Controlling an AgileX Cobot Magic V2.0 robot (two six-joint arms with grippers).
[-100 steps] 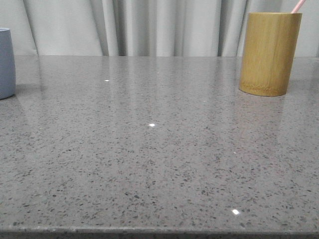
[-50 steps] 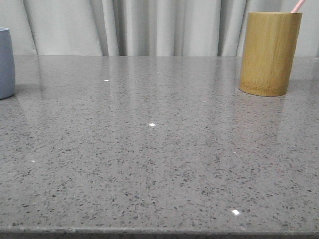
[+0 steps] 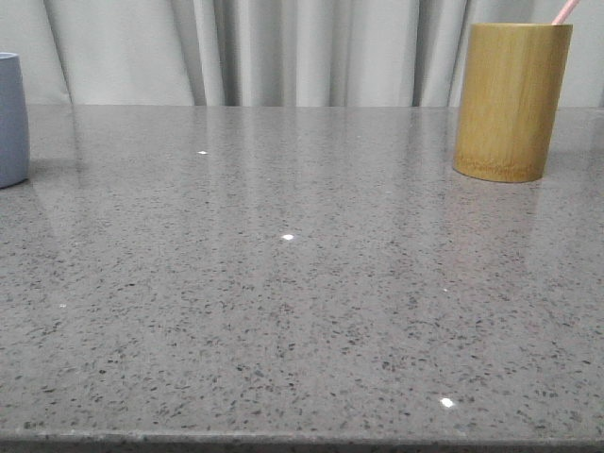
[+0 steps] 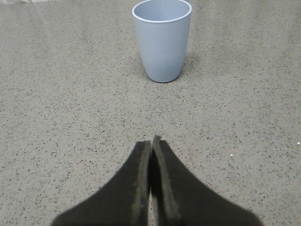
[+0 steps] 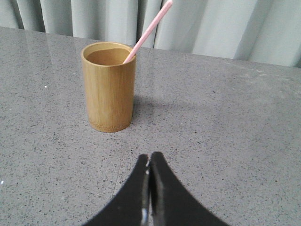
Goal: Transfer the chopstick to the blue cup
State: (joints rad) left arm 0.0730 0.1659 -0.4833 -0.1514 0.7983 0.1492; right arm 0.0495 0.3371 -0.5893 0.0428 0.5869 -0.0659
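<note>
The blue cup (image 3: 11, 118) stands at the table's far left edge in the front view, partly cut off. In the left wrist view the blue cup (image 4: 162, 39) stands upright and empty ahead of my left gripper (image 4: 151, 141), which is shut on nothing. A pink chopstick (image 5: 148, 30) leans out of the bamboo holder (image 5: 108, 87); its tip shows in the front view (image 3: 564, 11) above the holder (image 3: 511, 100) at the back right. My right gripper (image 5: 149, 156) is shut and empty, a short way in front of the holder. Neither gripper shows in the front view.
The grey speckled stone table (image 3: 302, 283) carries only the cup and the holder. Pale curtains (image 3: 283, 47) hang behind its far edge. The table's front edge runs along the bottom of the front view.
</note>
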